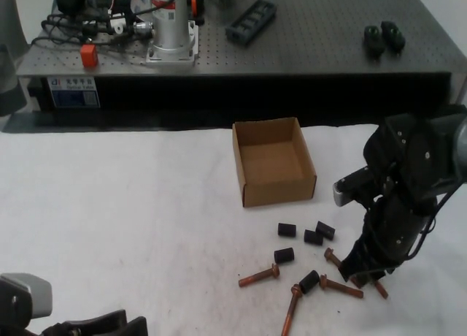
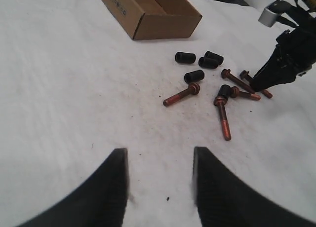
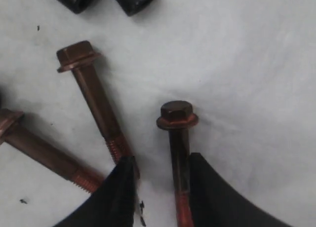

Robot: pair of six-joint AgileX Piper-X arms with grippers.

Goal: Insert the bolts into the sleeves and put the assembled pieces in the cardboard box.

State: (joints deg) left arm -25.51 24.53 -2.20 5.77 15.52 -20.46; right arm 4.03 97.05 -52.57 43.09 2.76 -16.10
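A brown cardboard box [image 1: 273,161], open at the top, stands on the white-covered table [image 1: 109,226]. The loose parts all lie outside it, on the table just in front of the box on the side nearer the arms.

There are five sleeves. They are short black cylinders, and three of them [image 1: 287,229] [image 1: 313,237] [image 1: 325,230] lie close together nearest the box. A fourth sleeve [image 1: 284,255] lies a little farther from the box. The fifth sleeve [image 1: 309,281] lies farther still, against the head end of a bolt [image 1: 292,310].

The five bolts are copper-brown. Each has a six-sided head on a round flange, a smooth shaft and thread near the tip. One bolt [image 1: 259,277] lies alone just past the fourth sleeve. The other bolts [image 1: 341,285] [image 1: 332,257] lie farthest from the box, around the right arm's tip.

The right pincer [image 3: 163,187] is down at the table beyond the sleeves from the box. Its two black fingers [image 3: 118,197] stand apart on either side of the shaft of one bolt [image 3: 177,116]. The bolt's head pokes out past the fingertips. A gap shows between the shaft and one finger, so the pincer is not clamped on it. A neighbouring bolt [image 3: 91,89] runs beside the outer side of that finger.

The left pincer [image 2: 158,187] hangs above bare cloth, well apart from the box and the parts. Its fingers [image 2: 111,187] are spread wide with nothing between them.
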